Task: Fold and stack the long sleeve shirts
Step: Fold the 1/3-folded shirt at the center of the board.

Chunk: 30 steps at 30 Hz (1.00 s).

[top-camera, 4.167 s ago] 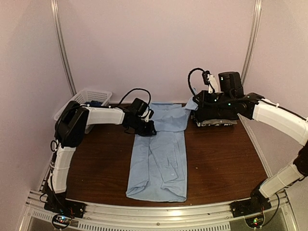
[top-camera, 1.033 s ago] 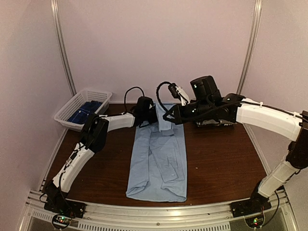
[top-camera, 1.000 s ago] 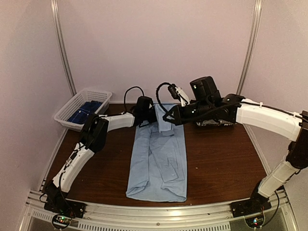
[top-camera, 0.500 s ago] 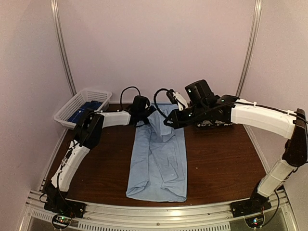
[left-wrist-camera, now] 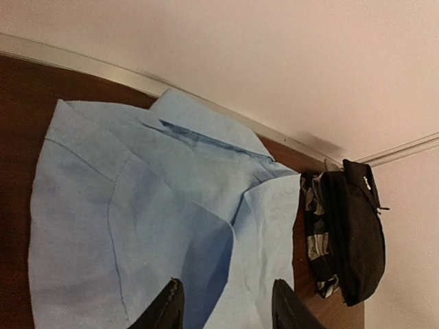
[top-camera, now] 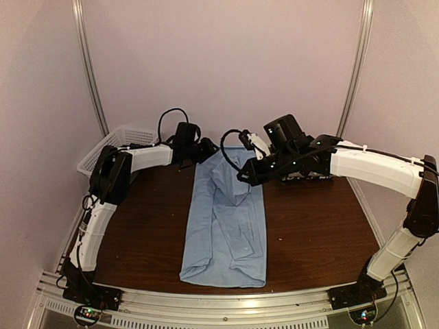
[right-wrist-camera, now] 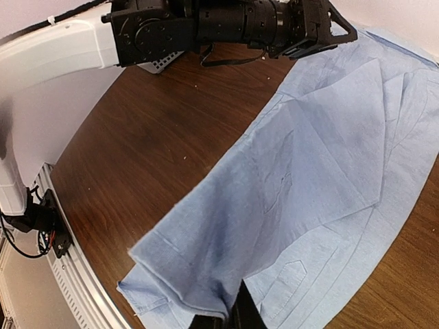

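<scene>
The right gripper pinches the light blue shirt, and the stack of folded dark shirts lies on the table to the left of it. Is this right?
Not quite: the stack of folded dark shirts lies on the table to the right of the light blue shirt, as the left wrist view shows. The right gripper does pinch that shirt.

Dim, warm light falls evenly from overhead in my booth, tinting the pale walls (top-camera: 219, 62) pinkish. The dark table (right-wrist-camera: 171, 151) carries a faint sheen in my right wrist view. Soft shadows sit in the folds of the light blue shirt (top-camera: 226, 219). The overhead picture is soft and grainy, its upright rails (top-camera: 88, 75) leaning at the edges. My left fingers (left-wrist-camera: 170, 308) blur close to the lens.
</scene>
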Available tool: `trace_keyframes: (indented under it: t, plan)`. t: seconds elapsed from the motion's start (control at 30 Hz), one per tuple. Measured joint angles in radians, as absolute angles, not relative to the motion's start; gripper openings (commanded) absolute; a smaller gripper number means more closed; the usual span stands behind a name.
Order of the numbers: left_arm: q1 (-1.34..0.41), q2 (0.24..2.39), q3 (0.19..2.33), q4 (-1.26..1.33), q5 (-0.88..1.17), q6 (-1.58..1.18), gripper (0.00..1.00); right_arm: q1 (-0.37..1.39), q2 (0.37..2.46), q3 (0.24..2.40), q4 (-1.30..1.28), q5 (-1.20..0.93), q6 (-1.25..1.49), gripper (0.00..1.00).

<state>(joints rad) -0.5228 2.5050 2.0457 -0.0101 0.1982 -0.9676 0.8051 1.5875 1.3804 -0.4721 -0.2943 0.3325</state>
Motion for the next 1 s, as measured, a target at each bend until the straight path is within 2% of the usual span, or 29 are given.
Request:
trace_keyframes:
  t: [0.2,0.67,1.0]
  plan:
    - [-0.510,2.386,1.884,-0.078,0.175,-0.910,0.56,0.860,1.594,1.366,-0.476,-0.292,0.308,0.07]
    - [-0.466,1.848,1.359,-0.130,0.204,-0.796,0.56,1.001,1.841,1.320,-0.414,-0.343,0.301,0.08]
    - [-0.493,1.700,1.070,-0.186,0.299,-0.722,0.54,1.022,1.893,1.301,-0.339,-0.414,0.329,0.19]
